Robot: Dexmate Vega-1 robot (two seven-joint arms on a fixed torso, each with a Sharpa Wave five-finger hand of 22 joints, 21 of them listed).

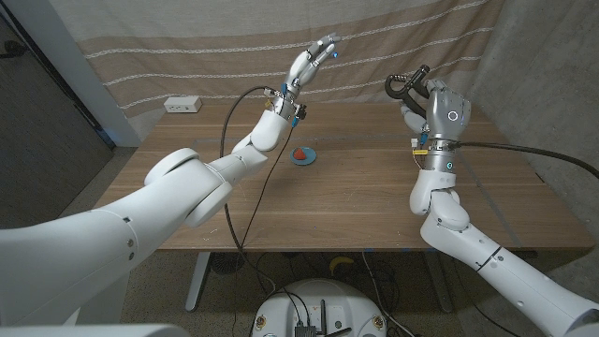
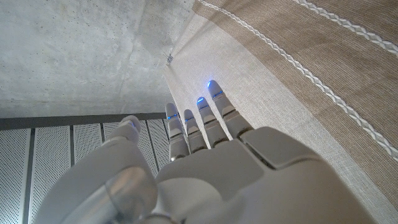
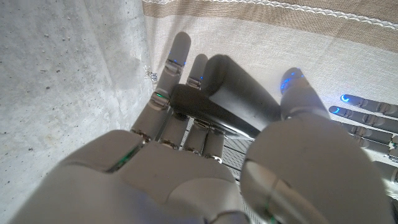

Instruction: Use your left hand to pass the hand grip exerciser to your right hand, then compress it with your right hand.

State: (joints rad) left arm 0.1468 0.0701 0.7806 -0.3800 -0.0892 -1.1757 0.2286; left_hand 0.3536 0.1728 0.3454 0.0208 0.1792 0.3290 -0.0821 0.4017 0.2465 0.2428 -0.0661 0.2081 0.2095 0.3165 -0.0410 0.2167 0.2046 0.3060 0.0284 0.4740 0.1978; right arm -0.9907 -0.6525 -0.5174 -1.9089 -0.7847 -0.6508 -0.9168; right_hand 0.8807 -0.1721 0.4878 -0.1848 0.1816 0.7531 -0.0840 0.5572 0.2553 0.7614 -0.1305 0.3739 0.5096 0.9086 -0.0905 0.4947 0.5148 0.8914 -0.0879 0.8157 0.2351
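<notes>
The wooden table [image 1: 374, 197] fills the frame's middle, with a small blue dish [image 1: 303, 156] holding something red. At right, the right hand [image 1: 440, 112] grips the black hand grip exerciser [image 1: 405, 84], handles pointing upper left. The left hand [image 1: 314, 58] is raised, fingers straight, holding nothing. Behind hangs a striped curtain [image 1: 234, 47].

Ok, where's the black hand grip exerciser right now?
In the head view, the black hand grip exerciser is held up in the right hand, raised above the wooden table's right side, apart from the open left hand.
</notes>
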